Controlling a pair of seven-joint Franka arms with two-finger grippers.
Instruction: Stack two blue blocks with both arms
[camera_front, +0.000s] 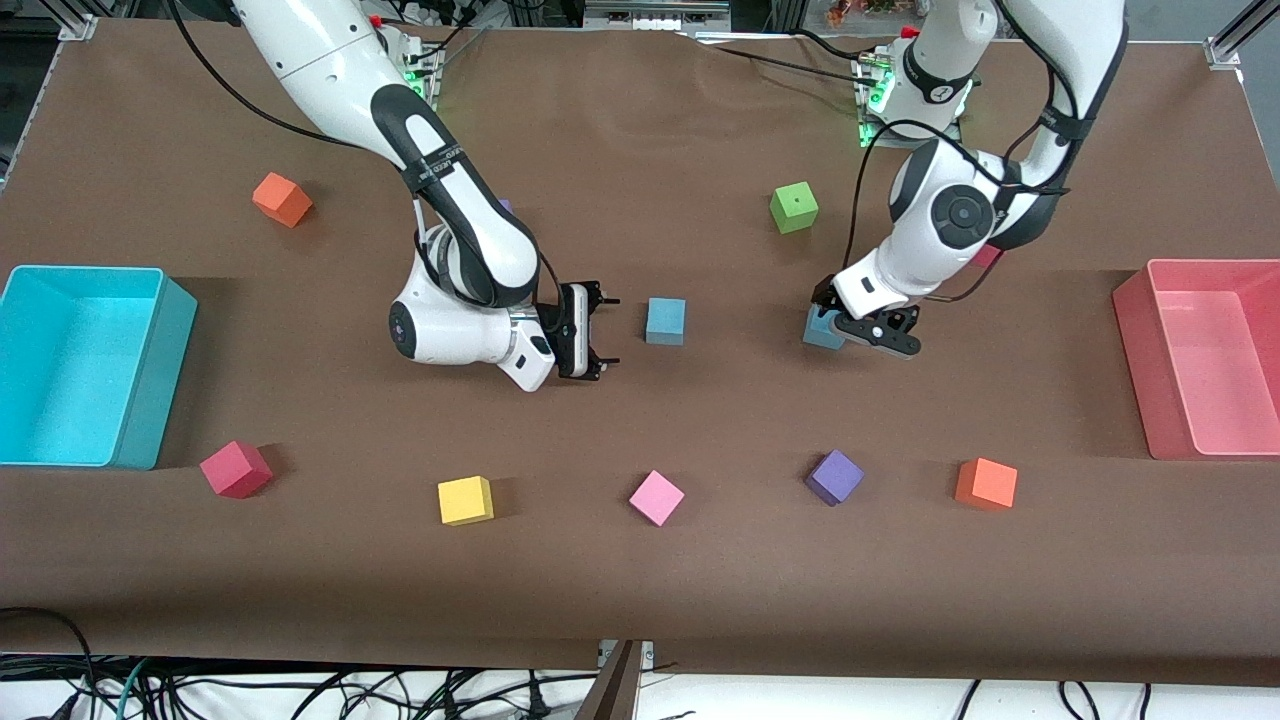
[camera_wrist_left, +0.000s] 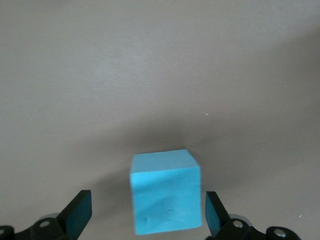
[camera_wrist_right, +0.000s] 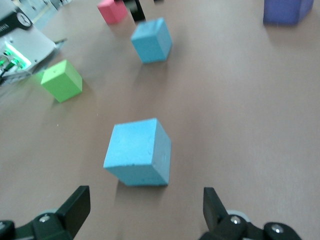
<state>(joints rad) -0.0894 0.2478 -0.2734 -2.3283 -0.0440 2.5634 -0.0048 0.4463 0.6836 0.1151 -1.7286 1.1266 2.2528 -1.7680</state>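
Overhead, on the brown table cover (camera_front: 640, 600), the left gripper (camera_wrist_left: 147, 212) straddles one blue block (camera_wrist_left: 166, 197) with fingers spread, seemingly not touching, while the right gripper (camera_wrist_right: 145, 210), wide open and empty, faces the other blue block (camera_wrist_right: 140, 152) mid-table.

Two blocks sit mid-counter (camera_front: 640, 130), apart from each other: one block (camera_front: 665, 321) just beside the right end effector (camera_front: 598, 338), the other block (camera_front: 822, 329) between the spread fingers of the left end effector (camera_front: 860, 325). A row of cubes (camera_front: 656, 497) lies nearer the front camera. One bin (camera_front: 85, 365) stands at the right arm's end, another bin (camera_front: 1205, 355) at the left arm's end
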